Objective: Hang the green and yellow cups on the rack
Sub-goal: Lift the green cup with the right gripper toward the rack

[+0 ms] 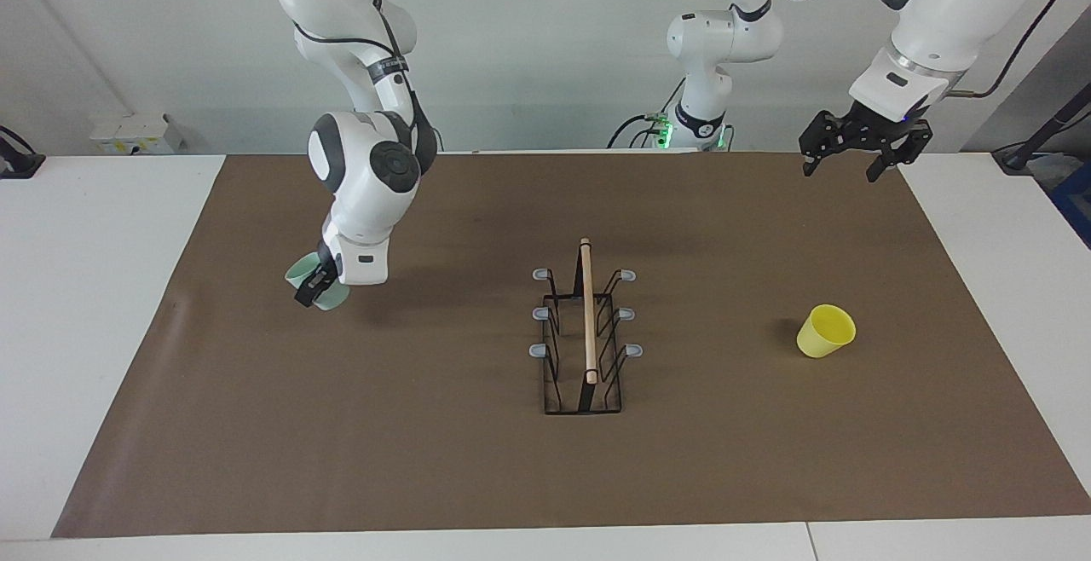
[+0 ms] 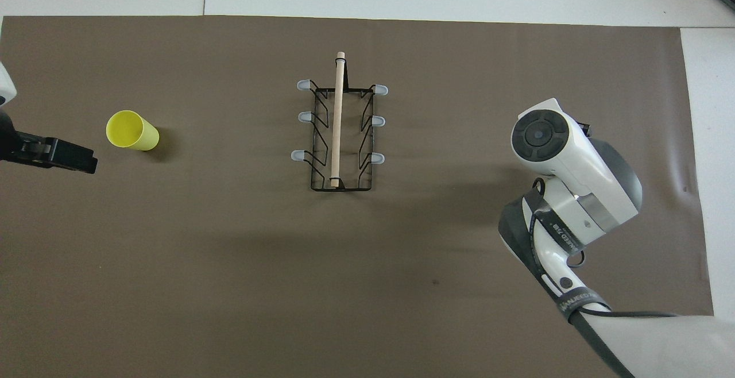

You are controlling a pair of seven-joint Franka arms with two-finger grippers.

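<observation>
My right gripper (image 1: 312,285) is shut on the pale green cup (image 1: 298,271), holding it tilted just above the brown mat at the right arm's end of the table. In the overhead view the right arm's wrist (image 2: 565,159) hides both gripper and cup. The yellow cup (image 1: 825,331) (image 2: 132,131) stands upright on the mat toward the left arm's end. The black wire rack (image 1: 586,348) (image 2: 339,131) with its wooden rod stands mid-table, all its prongs bare. My left gripper (image 1: 840,170) hangs open and waits high over the mat's corner nearest the left arm's base.
A brown mat (image 1: 426,459) covers most of the white table (image 1: 85,331). A white socket box (image 1: 136,133) sits by the wall at the right arm's end. One left finger (image 2: 72,158) juts in at the overhead view's edge beside the yellow cup.
</observation>
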